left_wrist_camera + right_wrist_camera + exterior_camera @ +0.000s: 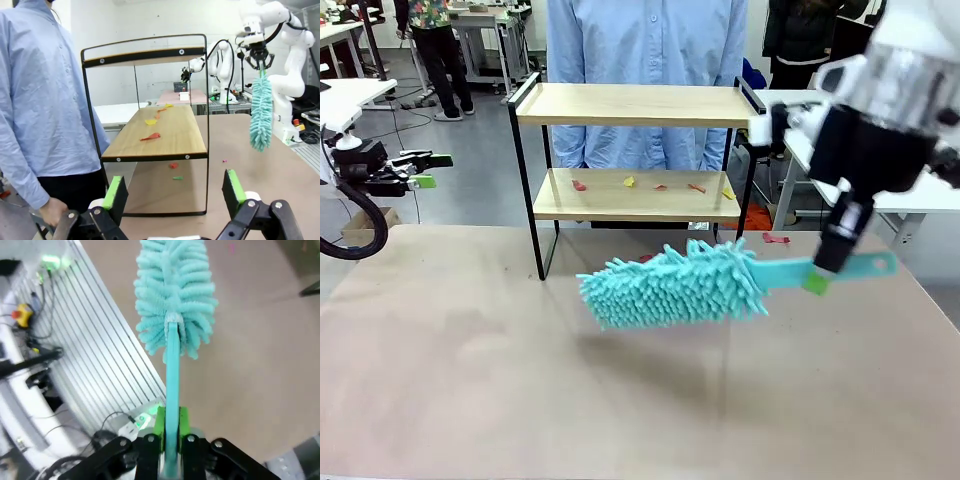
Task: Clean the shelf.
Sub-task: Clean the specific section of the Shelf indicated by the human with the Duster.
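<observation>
- A pale beige tabletop (470,350) spread beneath me, and a person in a light blue shirt (645,40) stood at its far side.
- The shelf (635,105), a small two-tier rack of light wooden boards in a thin black metal frame, stood on the far part of the table, just in front of the person.
- It lay straight ahead of my left gripper (175,190), seen end-on, and off to the far left of my right gripper (817,278).
- My right jaws were clamped tight on the flat teal plastic handle (172,370) of a fluffy teal microfibre duster (670,285), with a green pad pressed to each side.
- The duster's head reached away from those jaws toward the left. It hung in the air above the table, lower than the shelf's bottom board (620,208) and apart from the frame.
- My left jaws stood wide apart with nothing between the green pads (116,192), held out to the left and well apart from the shelf.
- Small red and yellow scraps (630,182) lay scattered along the bottom board, beyond both pairs of jaws.
- A red bit (173,165) and a green bit (177,177) lay on the table under the shelf.
- The person's hand (52,212) hung low, just beside one left finger in the left wrist view.
</observation>
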Tool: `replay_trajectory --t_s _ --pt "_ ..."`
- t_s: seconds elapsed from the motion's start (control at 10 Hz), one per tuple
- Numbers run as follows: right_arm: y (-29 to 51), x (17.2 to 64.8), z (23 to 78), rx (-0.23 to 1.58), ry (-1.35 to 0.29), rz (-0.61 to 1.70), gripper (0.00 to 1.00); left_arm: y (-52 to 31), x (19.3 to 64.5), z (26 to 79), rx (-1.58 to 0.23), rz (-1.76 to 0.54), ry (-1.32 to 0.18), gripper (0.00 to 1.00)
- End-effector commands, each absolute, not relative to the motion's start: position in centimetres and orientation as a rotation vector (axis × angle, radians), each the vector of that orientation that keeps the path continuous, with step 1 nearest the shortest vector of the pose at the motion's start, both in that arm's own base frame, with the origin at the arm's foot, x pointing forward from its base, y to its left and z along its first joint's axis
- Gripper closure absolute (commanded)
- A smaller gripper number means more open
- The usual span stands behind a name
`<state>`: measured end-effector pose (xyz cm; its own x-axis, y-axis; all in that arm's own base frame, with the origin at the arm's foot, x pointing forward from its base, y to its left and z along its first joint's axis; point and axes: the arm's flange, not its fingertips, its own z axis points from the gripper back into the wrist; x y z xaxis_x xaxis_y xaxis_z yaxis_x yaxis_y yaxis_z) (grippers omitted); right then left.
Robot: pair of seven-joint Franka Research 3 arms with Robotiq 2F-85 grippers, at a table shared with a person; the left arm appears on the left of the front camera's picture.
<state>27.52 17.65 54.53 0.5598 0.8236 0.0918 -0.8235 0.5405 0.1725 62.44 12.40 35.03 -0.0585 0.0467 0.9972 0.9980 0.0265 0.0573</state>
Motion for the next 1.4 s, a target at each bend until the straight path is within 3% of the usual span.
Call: replay_trajectory --t_s 0.0,1.3 --pt "15.2 26.9 52.3 0.254 -0.041 1.031 0.87 12.4 62.3 35.3 -1.188 -1.231 -1.3 0.0" --pt "15.0 26.8 51.8 0.239 0.0 1.003 0.87 12.4 62.3 35.3 -1.188 -1.231 -1.3 0.0"
